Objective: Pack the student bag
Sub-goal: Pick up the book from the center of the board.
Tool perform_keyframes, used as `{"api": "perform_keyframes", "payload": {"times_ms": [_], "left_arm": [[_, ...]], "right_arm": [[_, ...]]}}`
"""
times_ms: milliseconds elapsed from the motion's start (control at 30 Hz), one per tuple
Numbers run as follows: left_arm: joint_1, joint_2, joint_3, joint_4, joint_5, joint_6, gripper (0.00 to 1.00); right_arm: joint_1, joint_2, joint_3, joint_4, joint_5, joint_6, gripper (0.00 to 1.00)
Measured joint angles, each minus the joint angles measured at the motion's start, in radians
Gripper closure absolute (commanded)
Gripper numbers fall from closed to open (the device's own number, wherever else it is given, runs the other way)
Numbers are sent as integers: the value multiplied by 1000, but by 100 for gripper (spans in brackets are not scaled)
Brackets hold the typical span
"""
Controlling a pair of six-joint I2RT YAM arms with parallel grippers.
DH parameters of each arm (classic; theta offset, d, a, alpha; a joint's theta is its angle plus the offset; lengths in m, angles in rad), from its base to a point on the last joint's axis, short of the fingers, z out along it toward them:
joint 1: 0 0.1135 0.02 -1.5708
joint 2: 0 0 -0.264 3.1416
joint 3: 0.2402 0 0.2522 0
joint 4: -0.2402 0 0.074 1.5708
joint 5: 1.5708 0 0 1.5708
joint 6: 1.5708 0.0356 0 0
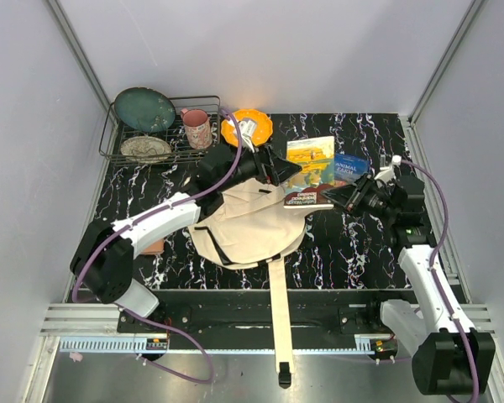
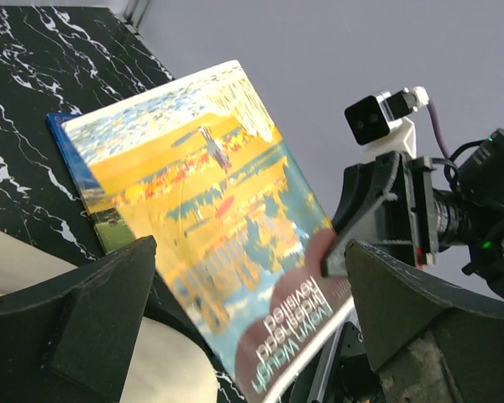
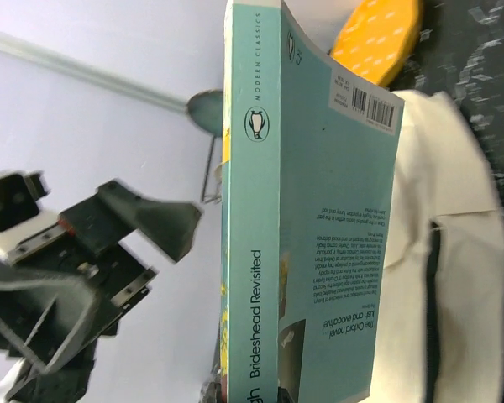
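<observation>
The student bag (image 1: 250,225) lies flat in the middle of the table, cream canvas with a long strap (image 1: 279,319) running off the near edge. Just beyond it a paperback, Brideshead Revisited (image 1: 311,164), stands tilted off the table. My right gripper (image 1: 337,196) is shut on the book's lower edge, and in the right wrist view its fingers (image 3: 249,393) pinch the turquoise spine (image 3: 252,210). My left gripper (image 1: 279,169) hovers over the bag's far edge, wide open. In the left wrist view its fingers (image 2: 252,336) flank the yellow cover (image 2: 202,210) without touching it.
A blue Animal Farm book (image 1: 350,168) lies behind the held one. An orange plate (image 1: 247,128) sits at the back. At the back left, a wire rack (image 1: 109,143) holds a teal plate (image 1: 144,109) and a bowl (image 1: 146,149), with a pink mug (image 1: 196,128) beside them.
</observation>
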Motion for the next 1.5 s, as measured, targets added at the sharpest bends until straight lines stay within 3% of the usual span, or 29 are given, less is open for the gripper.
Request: {"api": "perform_keyframes", "payload": {"times_ms": [200,500,733,967,1500], "left_arm": [[3,-16,-52,35,-33,-24,1],[21,-58,-221,169,-63,-99,1],[26,-43,-230,343,-20,-164,1],[43,74,-229,584,69,-295,1],[60,90,-229,727,158,-342,1]], "right_arm": [[104,2,0,137,-69,67,100],[130,52,-30,398,-142,206,100],[146,75,-60,536,-182,283,100],[146,100,-96,717,-204,389,100],[146,171,-119,1022,-264,584,100]]}}
